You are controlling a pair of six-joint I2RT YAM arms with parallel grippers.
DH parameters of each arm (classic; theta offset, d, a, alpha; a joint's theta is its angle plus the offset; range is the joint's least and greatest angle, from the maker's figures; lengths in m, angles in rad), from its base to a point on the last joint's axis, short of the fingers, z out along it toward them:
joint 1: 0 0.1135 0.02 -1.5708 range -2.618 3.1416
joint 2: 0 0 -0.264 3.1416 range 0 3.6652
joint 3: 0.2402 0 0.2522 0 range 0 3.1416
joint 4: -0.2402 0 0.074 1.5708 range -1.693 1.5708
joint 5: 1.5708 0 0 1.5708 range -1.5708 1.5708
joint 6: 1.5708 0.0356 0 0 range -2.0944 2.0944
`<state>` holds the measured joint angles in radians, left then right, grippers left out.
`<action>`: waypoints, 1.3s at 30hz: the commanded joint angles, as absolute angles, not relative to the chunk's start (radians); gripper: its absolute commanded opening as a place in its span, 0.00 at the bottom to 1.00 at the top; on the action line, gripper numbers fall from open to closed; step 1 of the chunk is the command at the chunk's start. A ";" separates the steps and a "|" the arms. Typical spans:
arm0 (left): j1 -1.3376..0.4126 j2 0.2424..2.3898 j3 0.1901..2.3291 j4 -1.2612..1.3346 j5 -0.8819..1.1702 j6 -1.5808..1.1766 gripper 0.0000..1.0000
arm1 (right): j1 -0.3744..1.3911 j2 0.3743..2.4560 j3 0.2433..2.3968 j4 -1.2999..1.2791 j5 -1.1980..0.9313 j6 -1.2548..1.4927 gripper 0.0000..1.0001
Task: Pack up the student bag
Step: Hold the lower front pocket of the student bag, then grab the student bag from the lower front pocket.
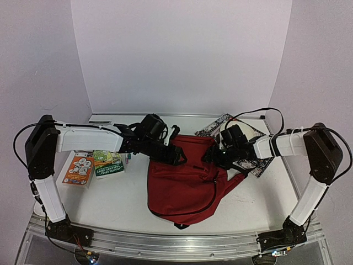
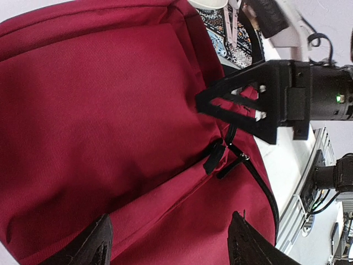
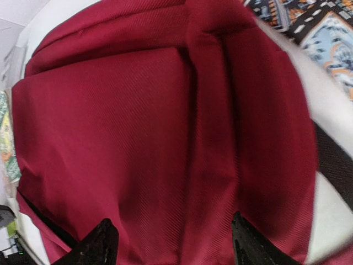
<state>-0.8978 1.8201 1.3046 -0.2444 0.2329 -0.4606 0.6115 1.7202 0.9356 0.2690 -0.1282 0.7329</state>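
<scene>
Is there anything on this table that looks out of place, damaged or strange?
Nothing looks spilled or damaged. The student bag lies flat and rumpled, its zipper seemingly closed, one thin black line curving across its front.

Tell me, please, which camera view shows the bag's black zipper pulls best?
The left wrist view: the black zipper pulls lie close and sharp on the student bag. The top external view is too distant to make them out clearly; the right wrist view shows only red fabric, no pulls.
</scene>
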 commanded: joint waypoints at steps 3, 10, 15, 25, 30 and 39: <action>-0.899 1.878 1.372 -0.212 0.288 -0.451 0.71 | 0.606 1.773 0.904 0.419 -0.271 0.796 0.55; -0.905 1.924 1.387 -0.185 0.349 -0.483 0.68 | 0.606 1.733 0.828 0.528 -0.353 0.850 0.22; -0.915 1.949 1.391 -0.153 0.385 -0.509 0.66 | 0.608 1.688 0.784 0.564 -0.367 0.871 0.05; -0.922 1.982 1.410 -0.126 0.424 -0.542 0.62 | 0.643 1.633 0.757 0.571 -0.339 0.872 0.00; -0.930 2.001 1.405 -0.077 0.477 -0.576 0.57 | 0.664 1.628 0.752 0.574 -0.316 0.870 0.00; -0.945 2.028 1.393 -0.013 0.530 -0.625 0.39 | 0.681 1.609 0.745 0.577 -0.297 0.867 0.00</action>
<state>-0.9344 2.0173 1.3678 -0.0811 0.4855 -0.5993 0.6702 1.6678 0.7543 0.5504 -0.3014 0.8696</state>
